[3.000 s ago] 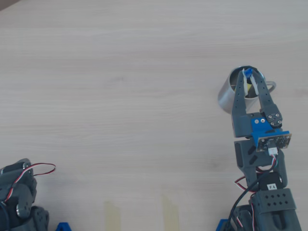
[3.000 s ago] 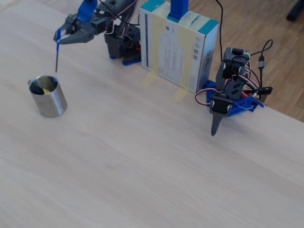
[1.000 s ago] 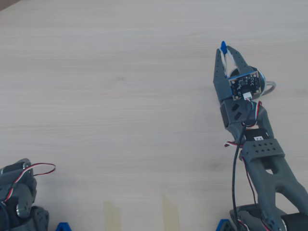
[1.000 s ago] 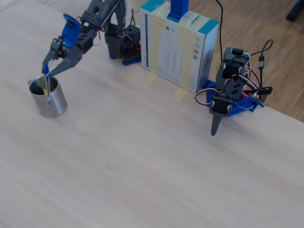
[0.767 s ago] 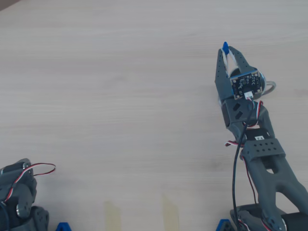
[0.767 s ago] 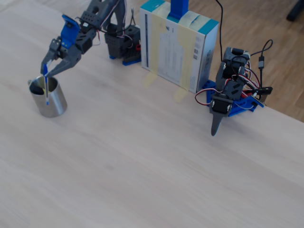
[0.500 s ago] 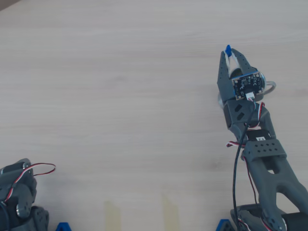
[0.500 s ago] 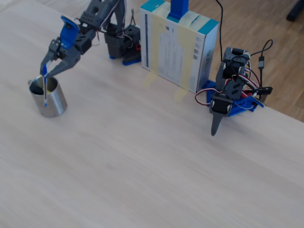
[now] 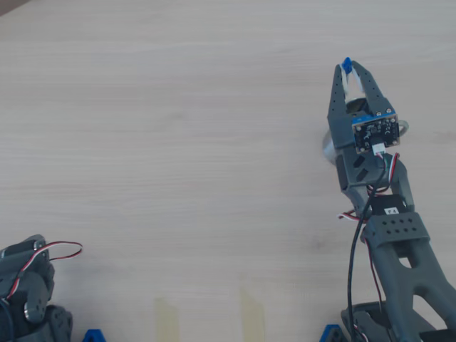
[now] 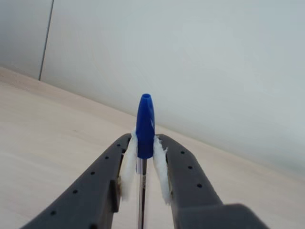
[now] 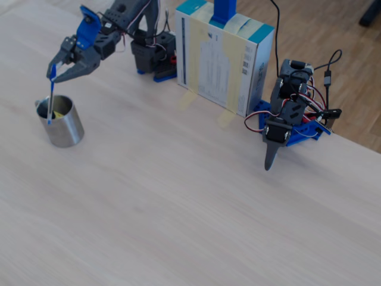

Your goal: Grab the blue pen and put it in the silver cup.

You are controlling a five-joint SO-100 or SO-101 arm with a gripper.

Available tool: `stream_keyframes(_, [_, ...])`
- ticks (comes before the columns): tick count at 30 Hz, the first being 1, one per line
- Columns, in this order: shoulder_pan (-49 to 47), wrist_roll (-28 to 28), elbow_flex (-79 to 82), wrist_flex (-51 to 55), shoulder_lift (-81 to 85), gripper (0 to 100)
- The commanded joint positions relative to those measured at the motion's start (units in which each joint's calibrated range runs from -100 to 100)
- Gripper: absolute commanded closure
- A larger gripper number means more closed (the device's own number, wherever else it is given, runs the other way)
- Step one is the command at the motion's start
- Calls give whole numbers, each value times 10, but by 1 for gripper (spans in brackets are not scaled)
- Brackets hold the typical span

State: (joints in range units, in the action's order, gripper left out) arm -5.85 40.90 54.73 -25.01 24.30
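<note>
The gripper (image 11: 53, 72) hangs above the cup (image 11: 61, 122), its jaws closed on the pen's blue cap. In the fixed view the pen hangs nearly upright from the fingertips, its lower end in front of the cup's near rim; something yellow shows inside the cup beside it. The cup stands upright on the table (image 11: 178, 196), its handle on the far left side in that view. In the wrist view the white-padded fingers (image 10: 127, 164) press the pen (image 10: 144, 129) from both sides, the cap's top standing up above them and the clear barrel running down between them. From overhead, the gripper (image 9: 348, 68) and arm cover most of the cup (image 9: 327, 144), leaving only a sliver of its wall and part of the handle visible; the pen's cap (image 9: 347, 65) shows at the fingertips. A box (image 11: 223, 56) stands well to the right of the cup in the fixed view, and a second arm (image 11: 289, 116) sits beyond it, farther from the cup.
</note>
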Motion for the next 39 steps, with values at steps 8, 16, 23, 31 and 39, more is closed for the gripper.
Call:
stream_keyframes(8, [2,3,-68,-9,79,98])
stream_keyframes(16, [35,3,-62,-6,109,98])
stream_keyframes(23, [82,3,-62,-6,107,98])
stream_keyframes(31, [88,3,-63,-1,94,98])
stream_keyframes(39, [66,2,-78,-15,24,98])
